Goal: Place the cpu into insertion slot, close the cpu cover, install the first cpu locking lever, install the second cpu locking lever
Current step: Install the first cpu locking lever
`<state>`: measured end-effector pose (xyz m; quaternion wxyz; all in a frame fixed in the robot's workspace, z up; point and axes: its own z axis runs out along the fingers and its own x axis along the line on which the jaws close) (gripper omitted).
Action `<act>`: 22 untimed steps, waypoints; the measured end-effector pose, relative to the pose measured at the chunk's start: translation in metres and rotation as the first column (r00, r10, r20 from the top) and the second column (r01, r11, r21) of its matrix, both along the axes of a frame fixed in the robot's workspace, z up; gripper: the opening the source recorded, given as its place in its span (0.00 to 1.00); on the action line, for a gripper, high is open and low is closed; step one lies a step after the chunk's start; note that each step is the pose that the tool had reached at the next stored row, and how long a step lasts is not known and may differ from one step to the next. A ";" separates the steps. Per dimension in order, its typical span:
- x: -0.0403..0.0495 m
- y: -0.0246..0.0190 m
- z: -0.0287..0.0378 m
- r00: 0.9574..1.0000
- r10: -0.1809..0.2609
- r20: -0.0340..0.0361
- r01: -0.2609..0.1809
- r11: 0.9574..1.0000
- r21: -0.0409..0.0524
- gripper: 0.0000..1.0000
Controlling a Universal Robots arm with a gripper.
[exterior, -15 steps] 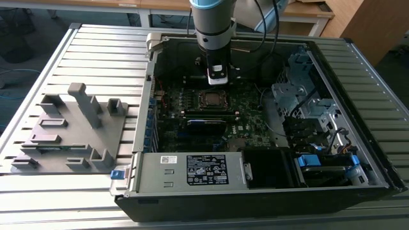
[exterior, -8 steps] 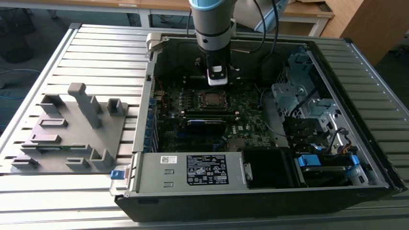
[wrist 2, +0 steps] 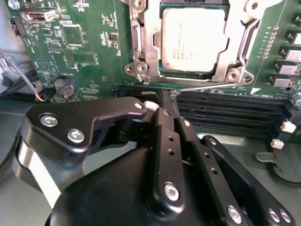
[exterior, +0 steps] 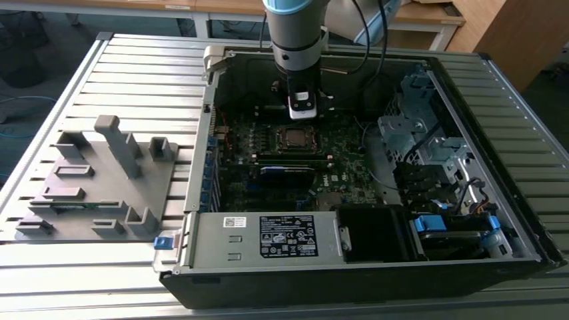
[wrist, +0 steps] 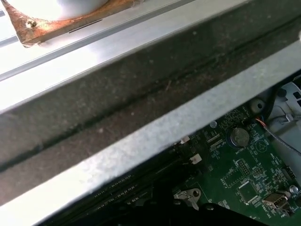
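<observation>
Within the black case (exterior: pixel 356 293) we see the silvery square cpu (wrist 2: pixel 194 40) under its shut metal cpu cover (wrist 2: pixel 149 52); our narrowed end effector (wrist 2: pixel 170 100) pinches an unlatched wire lever (wrist 2: pixel 207 87).

Grey fixture (exterior: pixel 98 180), power supply (exterior: pixel 213 241), coin battery (wrist 2: pixel 62 87); slatted table (exterior: pixel 133 73)

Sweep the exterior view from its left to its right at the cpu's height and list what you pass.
grey plastic fixture block → case wall nearest that block → cpu → metal drive cage
</observation>
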<state>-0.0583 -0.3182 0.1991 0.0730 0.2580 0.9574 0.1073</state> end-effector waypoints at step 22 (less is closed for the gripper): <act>0.0000 -0.0001 -0.0043 1.000 0.000 0.002 0.000 0.999 -0.044 0.10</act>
